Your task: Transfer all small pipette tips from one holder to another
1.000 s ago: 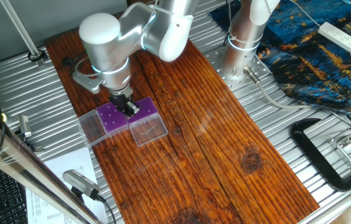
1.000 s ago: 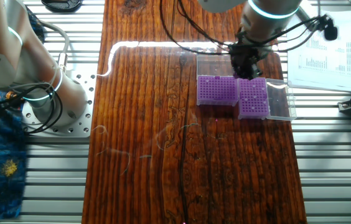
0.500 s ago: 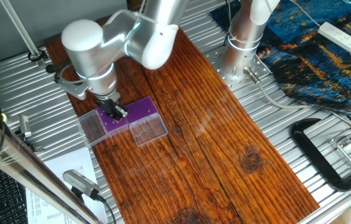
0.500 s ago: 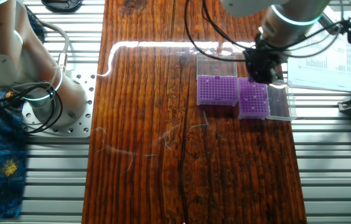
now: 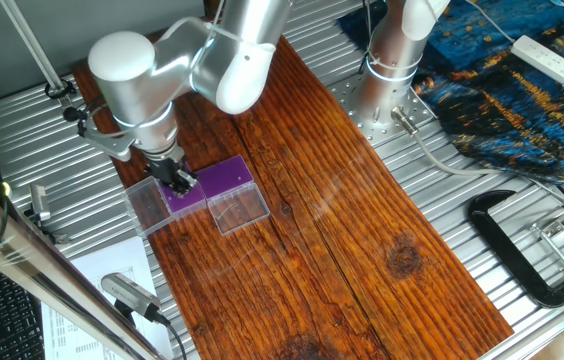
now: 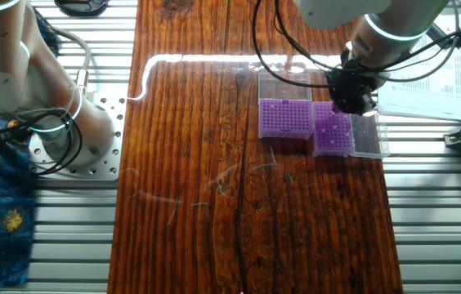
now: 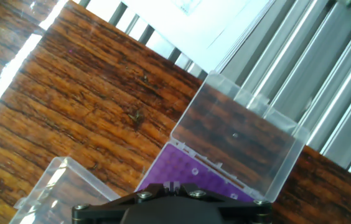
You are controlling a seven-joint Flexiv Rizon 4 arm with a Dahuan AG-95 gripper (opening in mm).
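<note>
Two holders with purple perforated tops sit side by side on the wooden board: one (image 6: 285,118) (image 5: 229,177) and one nearer the paper sheet (image 6: 333,132) (image 5: 191,198). Their clear lids lie open. My gripper (image 6: 350,102) (image 5: 180,183) hangs low over the far edge of the holder nearer the paper. In the hand view my gripper (image 7: 172,185) shows its fingertips close together above that purple top (image 7: 206,177), where small pipette tips (image 7: 195,170) show as pale dots. I cannot see whether a tip sits between the fingers.
The open lid (image 7: 238,137) lies just beyond the purple top, towards the ribbed metal table (image 6: 427,204) and a printed paper sheet (image 6: 427,77). The other lid (image 7: 57,186) is at the lower left. The arm's base (image 6: 51,122) and a black clamp (image 5: 522,250) stand far off.
My gripper has moved from the border between the two holders to over the holder nearer the paper sheet. The holders and lids have not moved.
</note>
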